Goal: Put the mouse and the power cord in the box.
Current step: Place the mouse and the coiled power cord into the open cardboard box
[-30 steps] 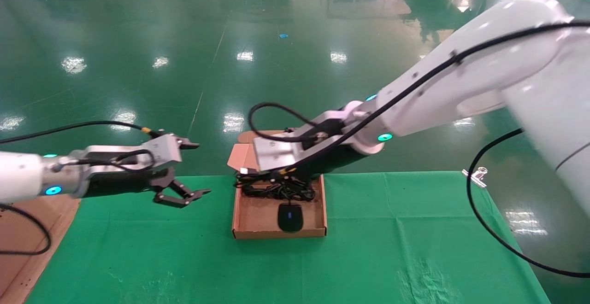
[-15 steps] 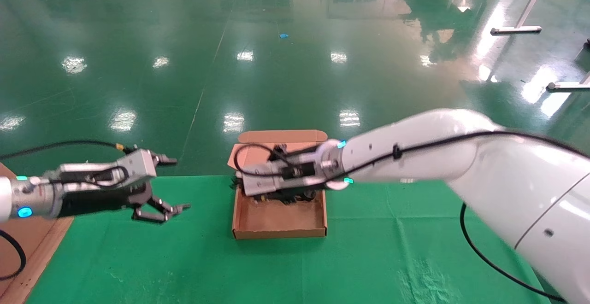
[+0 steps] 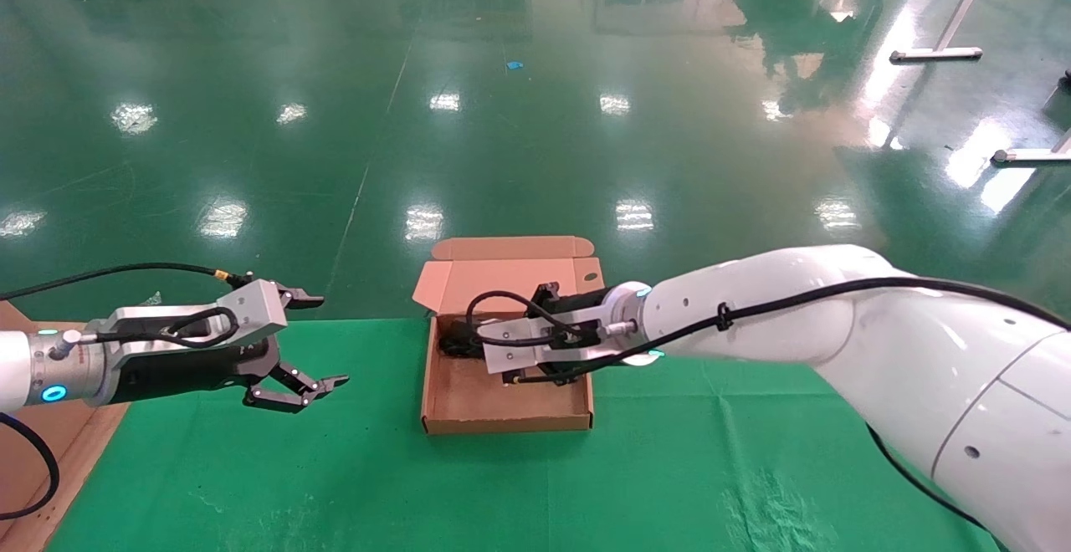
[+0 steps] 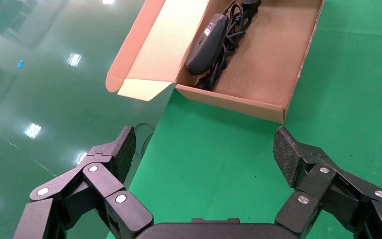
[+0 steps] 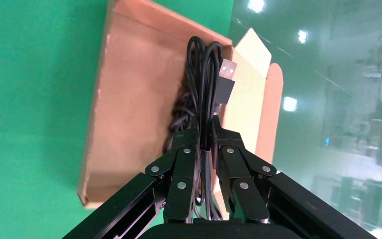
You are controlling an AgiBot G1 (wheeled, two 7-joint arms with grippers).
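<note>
The brown cardboard box [image 3: 507, 423] lies open at the table's far middle, with its lid [image 3: 510, 272] folded back. In the right wrist view my right gripper [image 5: 206, 132] is shut on several loops of the mouse's thin cable [image 5: 202, 74], and the USB plug [image 5: 225, 79] sticks out past the fingertips over the box [image 5: 129, 99]. In the left wrist view the black mouse [image 4: 206, 42] rests tilted on the power cord [image 4: 234, 22] by the lid-side wall. In the head view the right wrist hides the mouse. My left gripper [image 3: 328, 339] hangs open, left of the box.
A green cloth [image 3: 669, 468] covers the table, and its far edge runs just behind the box. Brown cardboard [image 3: 33, 452] lies at the left edge. The glossy green floor [image 3: 535, 117] spreads beyond.
The right arm has swung down low over the box. The mouse no longer hangs over the box's front. The left gripper has drawn back a little to the left.
</note>
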